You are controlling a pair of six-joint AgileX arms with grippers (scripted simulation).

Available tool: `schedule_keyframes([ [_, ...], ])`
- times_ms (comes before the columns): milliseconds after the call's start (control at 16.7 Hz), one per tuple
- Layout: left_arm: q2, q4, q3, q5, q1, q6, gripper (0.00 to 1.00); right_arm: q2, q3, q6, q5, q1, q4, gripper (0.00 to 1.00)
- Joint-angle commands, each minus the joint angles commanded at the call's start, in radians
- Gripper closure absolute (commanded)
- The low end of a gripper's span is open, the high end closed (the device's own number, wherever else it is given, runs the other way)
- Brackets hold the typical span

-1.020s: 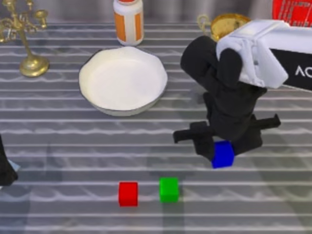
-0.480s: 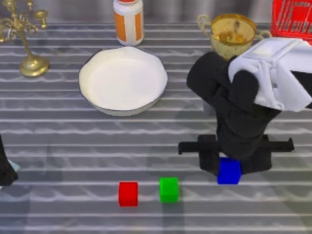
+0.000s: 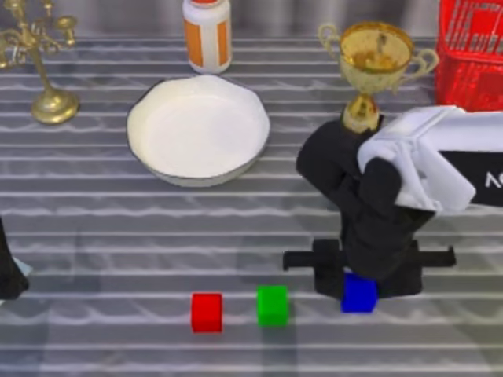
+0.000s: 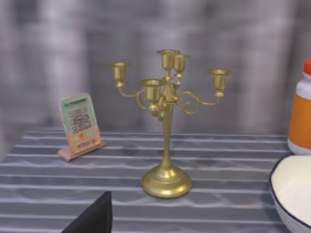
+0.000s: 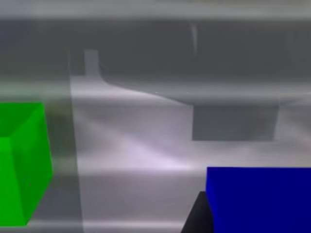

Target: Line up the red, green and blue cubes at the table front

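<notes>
The red cube (image 3: 207, 312) and the green cube (image 3: 272, 305) sit side by side near the table's (image 3: 118, 236) front edge. My right gripper (image 3: 361, 286) hangs just right of them, shut on the blue cube (image 3: 359, 294), which is roughly level with the other two. In the right wrist view the blue cube (image 5: 260, 199) is held beside a dark fingertip (image 5: 198, 217), with the green cube (image 5: 22, 160) a gap away. I cannot tell whether the blue cube touches the table. My left gripper (image 3: 9, 275) stays parked at the left edge, open.
A white bowl (image 3: 198, 129) lies at the back centre, with an orange-and-white bottle (image 3: 207, 31) behind it. A gold candelabra (image 3: 43, 63) stands back left, near a QR card stand (image 4: 79, 126). A gold trophy (image 3: 376, 67) and a red basket (image 3: 471, 51) stand back right.
My right gripper has carried the blue cube toward the table front and down, ending closer to the green cube. The trophy behind the arm is now uncovered. Left arm unmoved.
</notes>
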Motion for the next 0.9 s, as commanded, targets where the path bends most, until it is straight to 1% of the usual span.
schedule_keyframes([
  [180, 0.000, 0.000, 0.000, 0.000, 0.000, 0.000, 0.00, 0.031, -0.046, 0.002, 0.000, 0.003, 0.070, 1.00],
  [420, 0.000, 0.000, 0.000, 0.000, 0.000, 0.000, 0.00, 0.033, -0.048, 0.002, 0.000, 0.003, 0.073, 1.00],
  [900, 0.000, 0.000, 0.000, 0.000, 0.000, 0.000, 0.00, 0.033, -0.048, 0.002, 0.000, 0.003, 0.073, 0.40],
])
